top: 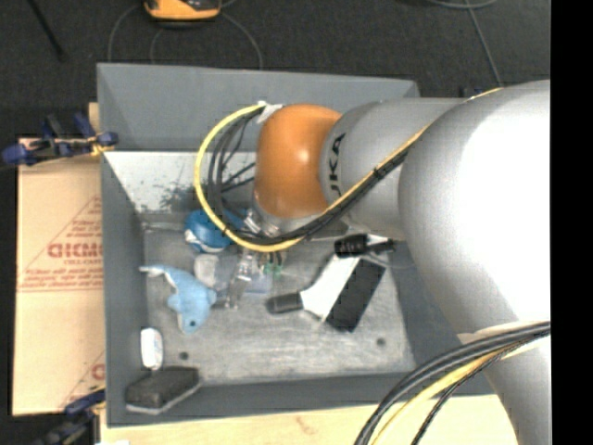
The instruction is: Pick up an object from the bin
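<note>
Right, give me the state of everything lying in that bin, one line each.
light blue soft plush toy: lying flat, just left of the hand
blue round object: at the back, partly hidden by the arm
small white cylinder: lying alone by the left wall
dark grey flat block: lying in the front left corner
long black flat bar: lying slantwise, overlapping the white flat piece
hand: low, mid-floor

- A light-blue soft toy point(190, 302), shaped like a small whale or dolphin, lies flat on the floor of the bin point(306, 350), in its left half, with a thin end pointing toward the left wall.
- A darker blue round thing point(204, 231), partly hidden, lies just behind it near the back wall.
</note>
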You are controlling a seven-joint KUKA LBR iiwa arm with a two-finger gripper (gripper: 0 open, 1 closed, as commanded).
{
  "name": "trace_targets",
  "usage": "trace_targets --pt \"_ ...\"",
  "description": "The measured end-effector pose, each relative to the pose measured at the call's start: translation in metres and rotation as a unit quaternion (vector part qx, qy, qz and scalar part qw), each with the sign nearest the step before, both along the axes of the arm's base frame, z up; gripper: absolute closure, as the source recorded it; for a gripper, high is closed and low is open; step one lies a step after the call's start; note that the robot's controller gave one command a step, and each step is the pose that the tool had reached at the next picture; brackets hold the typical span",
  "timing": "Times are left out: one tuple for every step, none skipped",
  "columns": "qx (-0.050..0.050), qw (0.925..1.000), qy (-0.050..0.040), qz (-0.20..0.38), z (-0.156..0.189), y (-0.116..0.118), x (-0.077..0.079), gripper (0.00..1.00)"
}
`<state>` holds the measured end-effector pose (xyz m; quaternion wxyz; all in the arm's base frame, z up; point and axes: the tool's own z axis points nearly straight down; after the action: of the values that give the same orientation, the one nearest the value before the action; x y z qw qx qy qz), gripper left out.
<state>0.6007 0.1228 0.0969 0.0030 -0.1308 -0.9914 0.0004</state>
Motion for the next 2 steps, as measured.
trace_targets --pt "0.000 0.9999 -0.0036 0.011 0.002 0.028 -0.028 0.00" --pt "0.001 0.9993 -0.0056 -0.037 -0.013 -0.003 -0.005 0.00"
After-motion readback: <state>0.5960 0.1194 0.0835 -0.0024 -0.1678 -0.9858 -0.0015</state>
